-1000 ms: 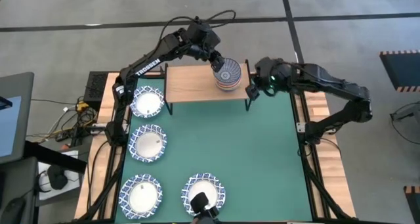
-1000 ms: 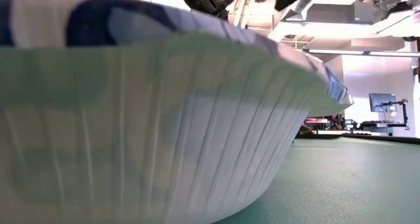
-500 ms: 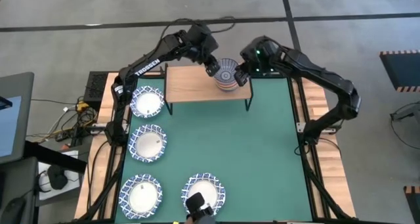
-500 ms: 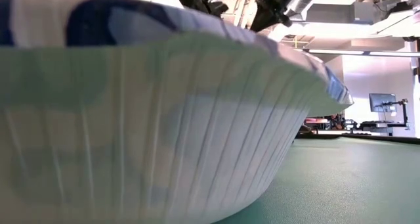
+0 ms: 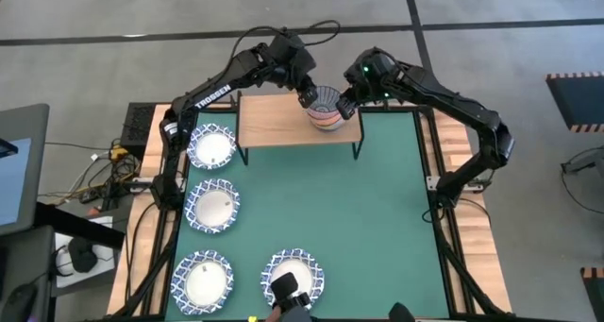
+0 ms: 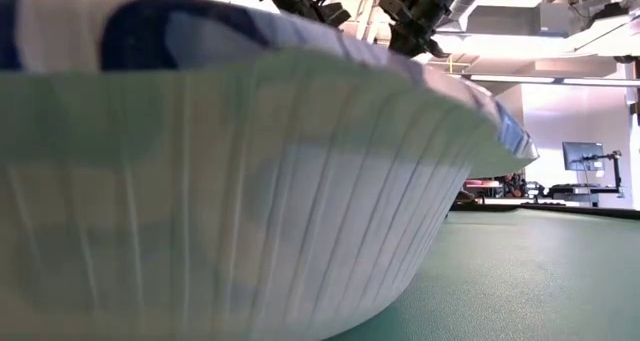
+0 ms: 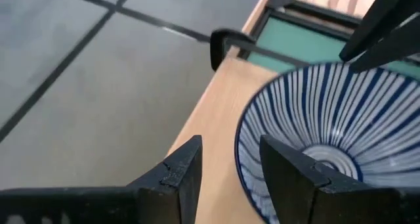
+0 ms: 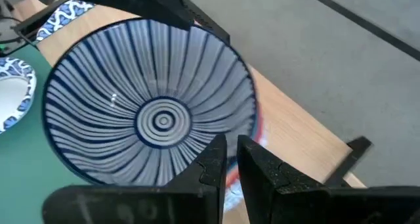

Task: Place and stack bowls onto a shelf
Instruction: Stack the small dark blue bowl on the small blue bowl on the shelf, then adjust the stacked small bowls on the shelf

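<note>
High view shows the ray-patterned bowl point(image 5: 326, 106) topping a small stack at the right end of the shelf point(image 5: 274, 122), which stands along the tabletop's far edge. The left end effector point(image 5: 310, 95) sits at the bowl's left rim, the right end effector point(image 5: 345, 105) at its right rim, so the bowl lies directly between them. In the left wrist view the left fingers point(image 7: 289, 171) straddle the rim, part open, one inside and one outside. In the right wrist view the right fingers point(image 8: 213, 161) are nearly closed at the opposite rim; I cannot tell whether they pinch it. Four lattice-rimmed bowls point(image 5: 212, 208) wait along the tabletop's left and near edges.
</note>
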Controlling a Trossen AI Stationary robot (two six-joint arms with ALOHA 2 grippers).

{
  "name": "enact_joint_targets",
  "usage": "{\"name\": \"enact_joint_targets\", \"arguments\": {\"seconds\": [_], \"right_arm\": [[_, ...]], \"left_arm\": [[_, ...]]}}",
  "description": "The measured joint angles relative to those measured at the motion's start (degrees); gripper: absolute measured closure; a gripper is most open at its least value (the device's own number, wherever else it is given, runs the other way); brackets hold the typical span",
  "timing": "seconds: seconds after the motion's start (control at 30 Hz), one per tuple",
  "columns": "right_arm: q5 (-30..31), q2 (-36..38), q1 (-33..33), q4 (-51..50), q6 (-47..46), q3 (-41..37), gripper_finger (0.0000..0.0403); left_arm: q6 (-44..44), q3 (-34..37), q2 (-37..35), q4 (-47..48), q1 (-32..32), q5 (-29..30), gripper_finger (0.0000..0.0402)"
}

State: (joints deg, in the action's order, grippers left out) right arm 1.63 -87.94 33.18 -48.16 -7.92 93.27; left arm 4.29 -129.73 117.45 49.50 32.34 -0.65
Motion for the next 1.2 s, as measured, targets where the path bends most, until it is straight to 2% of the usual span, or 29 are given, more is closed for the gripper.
{"name": "enact_joint_targets", "arguments": {"seconds": [0.17, 0.33, 0.6, 0.73, 1.2], "right_arm": [[2.6, 3.0, 0.0, -2.2, -1.0, 0.0, 0.0337], [4.3, 4.1, 0.6, -9.4, -2.8, -0.2, 0.0337], [1.1, 3.2, 0.5, -5.1, -4.1, -4.9, 0.0337], [-0.4, 3.3, 0.0, -1.8, -4.8, -6.0, 0.0337], [-1.5, 3.3, 0.0, 1.0, -5.7, -7.5, 0.0337]], "left_arm": [[0.2, -0.1, -0.1, -0.1, -0.1, -1.1, 0.0264], [2.2, -4.3, -0.1, 3.0, -0.1, -1.6, 0.0264], [3.2, -4.8, -6.4, 6.0, 1.3, -1.6, 0.0264], [3.2, -4.7, -6.5, 9.9, 1.5, -1.5, 0.0264], [3.1, 6.4, -6.4, 9.1, 0.1, -2.2, 0.0264]]}}
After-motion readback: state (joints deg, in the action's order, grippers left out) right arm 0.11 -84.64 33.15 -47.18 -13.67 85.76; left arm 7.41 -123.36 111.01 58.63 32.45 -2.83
